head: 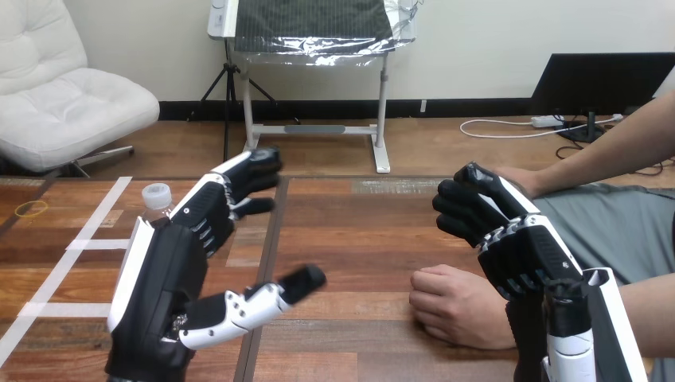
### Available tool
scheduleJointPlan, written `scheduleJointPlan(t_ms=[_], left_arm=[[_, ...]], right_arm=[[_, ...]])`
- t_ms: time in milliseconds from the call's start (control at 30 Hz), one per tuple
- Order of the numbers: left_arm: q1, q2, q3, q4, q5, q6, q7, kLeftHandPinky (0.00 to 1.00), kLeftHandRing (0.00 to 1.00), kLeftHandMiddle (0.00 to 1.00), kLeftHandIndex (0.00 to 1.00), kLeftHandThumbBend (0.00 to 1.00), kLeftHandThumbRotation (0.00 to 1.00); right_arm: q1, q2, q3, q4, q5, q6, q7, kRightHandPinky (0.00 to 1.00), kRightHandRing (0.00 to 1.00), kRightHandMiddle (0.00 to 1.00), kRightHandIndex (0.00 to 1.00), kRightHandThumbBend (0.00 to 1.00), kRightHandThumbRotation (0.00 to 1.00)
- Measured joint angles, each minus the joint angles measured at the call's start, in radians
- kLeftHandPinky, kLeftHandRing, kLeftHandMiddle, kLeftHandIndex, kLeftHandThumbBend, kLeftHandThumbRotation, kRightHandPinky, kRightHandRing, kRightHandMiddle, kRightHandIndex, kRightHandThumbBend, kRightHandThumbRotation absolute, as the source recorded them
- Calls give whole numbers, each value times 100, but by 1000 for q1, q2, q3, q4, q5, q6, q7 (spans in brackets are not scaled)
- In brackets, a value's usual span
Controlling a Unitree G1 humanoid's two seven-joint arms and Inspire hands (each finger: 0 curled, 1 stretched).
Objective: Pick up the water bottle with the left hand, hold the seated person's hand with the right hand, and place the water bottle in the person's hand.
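Observation:
The water bottle (158, 200) stands on the table at the left; just its white cap and clear neck show behind my left hand (171, 278). That hand hovers in front of the bottle with fingers straight and thumb spread, holding nothing. My right hand (517, 247) is raised at the right, fingers loosely bent, nothing in it. The person's hand (458, 306) rests as a loose fist on the table just left of and below my right hand, apart from it. Another of the person's hands (521, 179) lies farther back, partly hidden behind my right fingers.
The wooden table (358, 231) carries white tape lines (87, 239) at the left and a yellow rubber band (32, 209) near the far left edge. The person's forearm (613, 151) reaches in from the right.

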Motion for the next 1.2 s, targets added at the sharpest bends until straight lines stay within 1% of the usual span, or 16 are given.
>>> scheduleJointPlan(t_ms=[133, 333, 533, 700, 967, 1200], left_arm=[[0, 0, 10, 0, 25, 2, 16, 81, 87, 88, 86, 100, 1], [-1, 1, 33, 0, 53, 8, 44, 82, 87, 88, 86, 100, 1], [-7, 0, 64, 0, 101, 8, 96, 80, 85, 86, 85, 100, 3], [-21, -1, 100, 0, 119, 16, 139, 80, 84, 85, 84, 100, 3], [-56, 1, 157, 0, 120, 29, 183, 81, 84, 85, 83, 100, 1], [-90, 12, 203, 1, 116, 34, 202, 82, 83, 84, 82, 100, 1]], right_arm=[[0, 1, -1, 0, -5, 1, -1, 84, 84, 84, 86, 57, 100], [0, 1, -2, 0, -16, 1, -1, 84, 84, 84, 86, 57, 100], [0, 1, -2, 0, -17, 2, -1, 84, 84, 84, 86, 57, 99], [0, 1, -2, 0, -17, 5, -1, 84, 84, 84, 87, 58, 99], [0, 1, -2, -2, -17, 12, -1, 84, 84, 84, 86, 58, 98], [0, 1, -2, -2, -17, 13, -1, 84, 84, 84, 86, 58, 98]])
